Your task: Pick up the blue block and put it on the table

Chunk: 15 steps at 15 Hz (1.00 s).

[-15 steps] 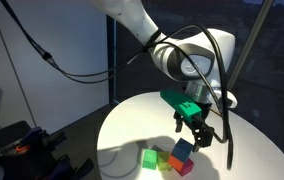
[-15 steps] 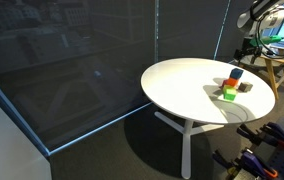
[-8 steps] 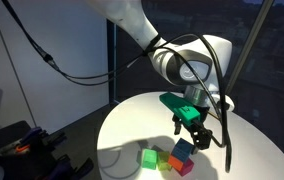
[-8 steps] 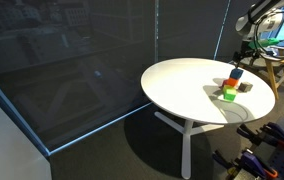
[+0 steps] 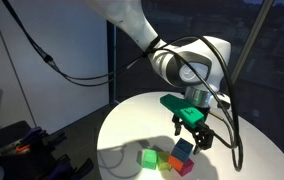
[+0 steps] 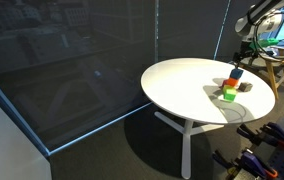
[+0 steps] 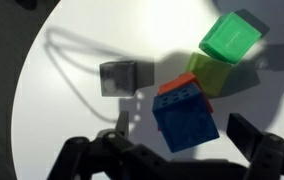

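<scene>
The hand hangs open over the blue block, mid-frame in the wrist view; lower squarely, fingers straddling it.

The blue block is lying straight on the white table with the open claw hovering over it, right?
Not quite. The blue block rests on a red-orange block, not directly on the table; the wrist view shows this. The open gripper does hover over it.
</scene>
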Motion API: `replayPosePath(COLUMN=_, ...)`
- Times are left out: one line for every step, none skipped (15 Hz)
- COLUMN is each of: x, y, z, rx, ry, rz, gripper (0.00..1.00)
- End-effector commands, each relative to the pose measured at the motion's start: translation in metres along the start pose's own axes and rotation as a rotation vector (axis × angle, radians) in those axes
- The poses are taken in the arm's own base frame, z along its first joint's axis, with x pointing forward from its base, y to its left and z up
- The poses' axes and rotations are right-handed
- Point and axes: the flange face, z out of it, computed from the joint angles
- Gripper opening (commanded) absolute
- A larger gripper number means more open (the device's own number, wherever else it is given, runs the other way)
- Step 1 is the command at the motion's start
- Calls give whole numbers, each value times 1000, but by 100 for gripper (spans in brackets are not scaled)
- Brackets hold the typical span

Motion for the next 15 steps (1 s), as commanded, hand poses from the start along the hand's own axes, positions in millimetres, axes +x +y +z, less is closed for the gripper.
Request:
replayPosePath(x=5, y=5, z=3, rx=-16, ry=20, rz=-44, gripper=100)
replayPosePath(x=5, y=4, z=4, rx=-18, ry=21, rz=-47, gripper=100)
replayPosePath(x=6, y=4, z=6, rx=-19, ry=23, rz=-49, gripper=100)
replayPosePath(x=6, y=4, z=8, rx=-20, ry=23, rz=-51, gripper=100)
replayPosePath(x=6, y=4, z=9, rx=-21, ry=24, rz=-53, gripper=100)
replayPosePath(x=6, y=3, z=10, rx=-22, ry=22, rz=-53, gripper=100)
replayPosePath(x=6, y=3, z=11, rx=-22, ry=22, rz=-54, gripper=100)
replayPosePath(x=5, y=3, z=12, rx=-22, ry=21, rz=-53, gripper=100)
replayPosePath(x=4, y=3, z=11, rx=-22, ry=24, rz=-54, gripper=100)
replayPosePath(x=4, y=3, z=11, rx=-22, ry=25, rz=-54, gripper=100)
replayPosePath(x=4, y=3, z=10, rx=-21, ry=26, rz=-55, gripper=100)
replayPosePath(x=4, y=3, z=10, rx=-22, ry=27, rz=-55, gripper=100)
replayPosePath(x=4, y=3, z=10, rx=-22, ry=27, rz=-55, gripper=100)
replayPosePath(x=4, y=2, z=11, rx=-23, ry=26, rz=-55, gripper=100)
replayPosePath(x=4, y=2, z=11, rx=-24, ry=26, rz=-56, gripper=100)
